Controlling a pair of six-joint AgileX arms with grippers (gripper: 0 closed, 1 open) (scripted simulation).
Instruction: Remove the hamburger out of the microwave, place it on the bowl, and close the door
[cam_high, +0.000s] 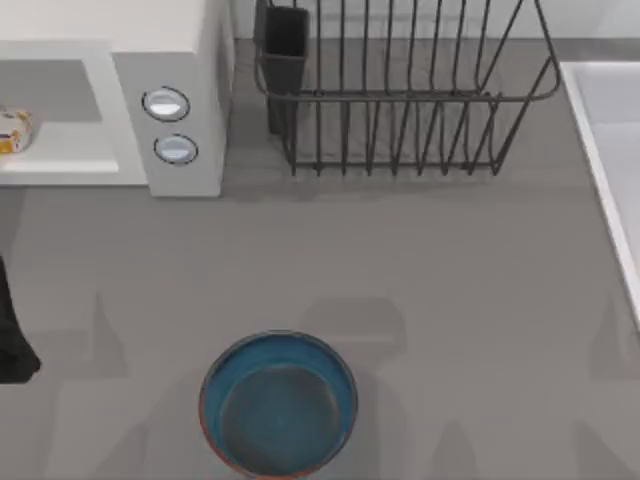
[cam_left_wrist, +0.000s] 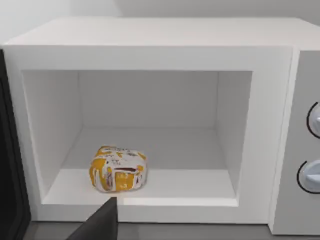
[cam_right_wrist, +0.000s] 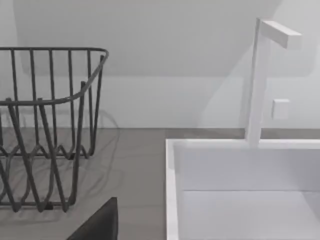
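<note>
- Left wrist view puts the left hand (cam_left_wrist: 100, 222) low in front of the microwave (cam_left_wrist: 150, 45), facing straight into the open cavity. One dark finger tip pokes into frame, so honestly I can't tell if the fingers are spread or pressed together.
- Hamburger (cam_left_wrist: 118, 168) sits on the cavity floor, near the front lip and over toward the hinge side. Nothing is touching it yet.
- Biggest risk imo: it's a squishy rounded lump, so a pinch that lands off-centre could just nudge it deeper in or roll it sideways instead of gripping it.
- Close second: the cavity walls and the front lip. Coming in too low could clip the lip, and too far to the hinge side could scrape the side wall, since the hamburger isn't centred.
- Door (cam_left_wrist: 9, 150) shows as a dark edge beside the opening, swung open. An arm sweeping out with the hamburger could bump it, and it has to be shut afterwards anyway.
- From the top view the bowl (cam_high: 278, 404) is out front on the bench (cam_high: 450, 260), well apart from the microwave. A long carry means a weak grip could drop the hamburger short of the rim.
- Right hand (cam_right_wrist: 97, 222) is parked by the dish rack (cam_right_wrist: 50, 125) and sink (cam_right_wrist: 240, 170); can't tell its fingers either. It's idle, so no real trouble there.
</note>
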